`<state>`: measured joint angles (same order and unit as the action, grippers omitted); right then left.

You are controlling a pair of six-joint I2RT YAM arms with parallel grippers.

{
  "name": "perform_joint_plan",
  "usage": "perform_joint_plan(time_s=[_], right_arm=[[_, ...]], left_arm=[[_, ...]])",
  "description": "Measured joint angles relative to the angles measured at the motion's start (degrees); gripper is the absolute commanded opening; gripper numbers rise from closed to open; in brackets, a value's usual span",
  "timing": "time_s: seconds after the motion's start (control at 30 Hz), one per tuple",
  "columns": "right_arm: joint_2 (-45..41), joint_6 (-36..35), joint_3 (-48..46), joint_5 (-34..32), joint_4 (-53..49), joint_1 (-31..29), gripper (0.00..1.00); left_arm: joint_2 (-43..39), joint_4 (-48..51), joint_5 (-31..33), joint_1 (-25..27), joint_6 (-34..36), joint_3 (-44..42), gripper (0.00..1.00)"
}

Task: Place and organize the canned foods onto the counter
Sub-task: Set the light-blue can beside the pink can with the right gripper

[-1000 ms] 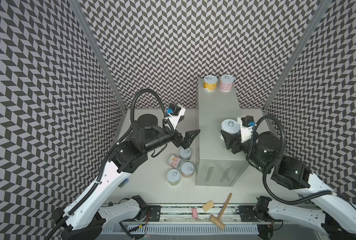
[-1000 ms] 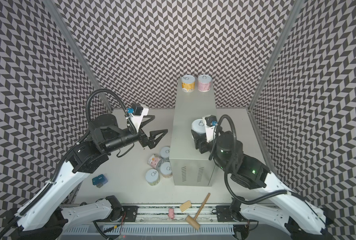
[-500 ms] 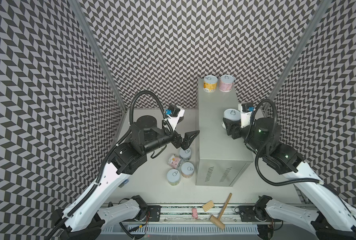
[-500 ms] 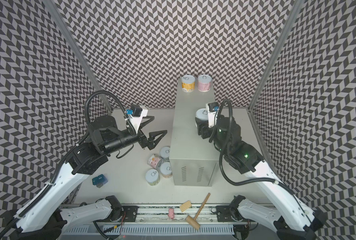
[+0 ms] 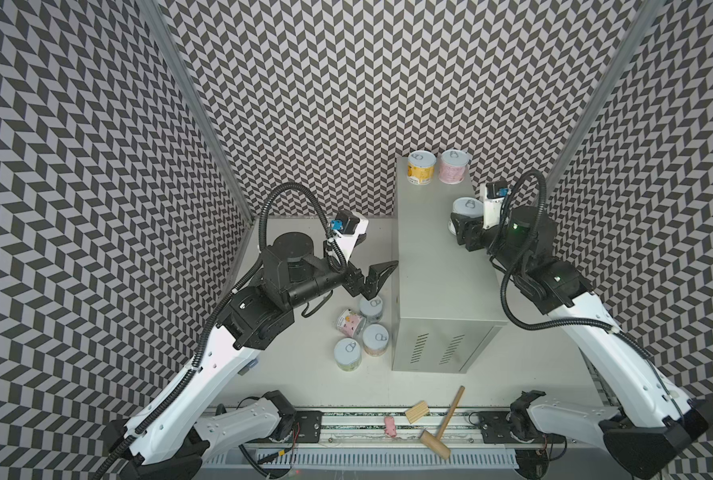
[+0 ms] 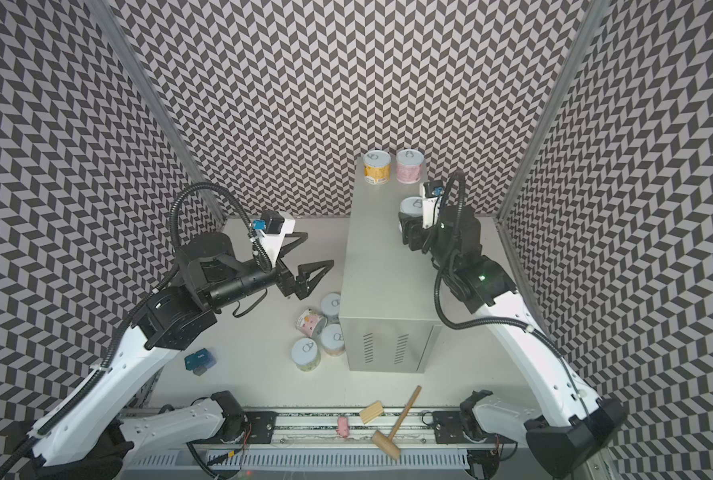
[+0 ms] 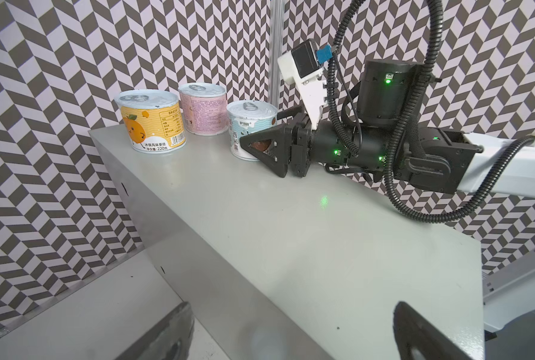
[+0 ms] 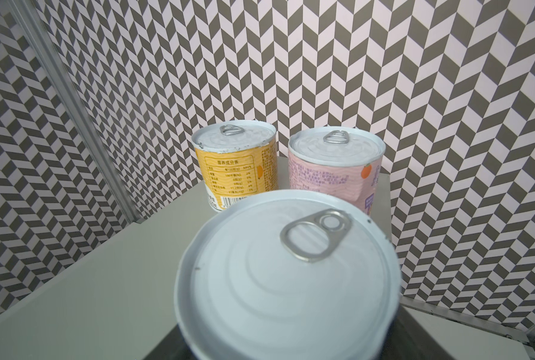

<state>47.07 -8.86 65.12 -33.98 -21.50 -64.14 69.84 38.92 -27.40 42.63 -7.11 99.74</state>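
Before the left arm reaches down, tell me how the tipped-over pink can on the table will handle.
The tipped-over pink can lies on its curved side, so a nudge would probably roll it. It looks like rigid metal, likely firm under a squeeze. Upright cans crowd it and may get bumped.

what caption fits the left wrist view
Right gripper holding light blue can over the counter, beside yellow can and pink can

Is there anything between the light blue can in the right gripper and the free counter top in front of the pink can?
Nothing visible does. The right gripper holds the light blue can over the counter, apart from the pink can and the yellow can beyond it; the top around it is bare.
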Motion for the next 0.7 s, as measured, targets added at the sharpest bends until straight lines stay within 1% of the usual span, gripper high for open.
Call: perform_joint_plan(time_s=[0.13, 0.33, 0.53, 0.7], right_arm=[[0.5, 3.4, -0.2, -0.5, -3.2, 0.1, 0.59], [-1.7, 6.6, -3.7, -0.6, -3.1, 0.2, 0.61], [-2.0, 8.3, -3.7, -0.7, -3.8, 0.2, 0.69], [-0.9, 9.4, -2.3, -0.7, -4.0, 0.2, 0.8]], left_arm=[[-0.3, -1.1, 2.5, -0.2, 0.2, -1.2, 1.0], [-1.8, -2.5, 8.3, -0.3, 1.2, -4.3, 1.0], [-2.5, -4.0, 12.1, -0.3, 2.4, -8.6, 1.0], [-3.5, -5.5, 14.0, -0.3, 3.3, -13.2, 1.0]])
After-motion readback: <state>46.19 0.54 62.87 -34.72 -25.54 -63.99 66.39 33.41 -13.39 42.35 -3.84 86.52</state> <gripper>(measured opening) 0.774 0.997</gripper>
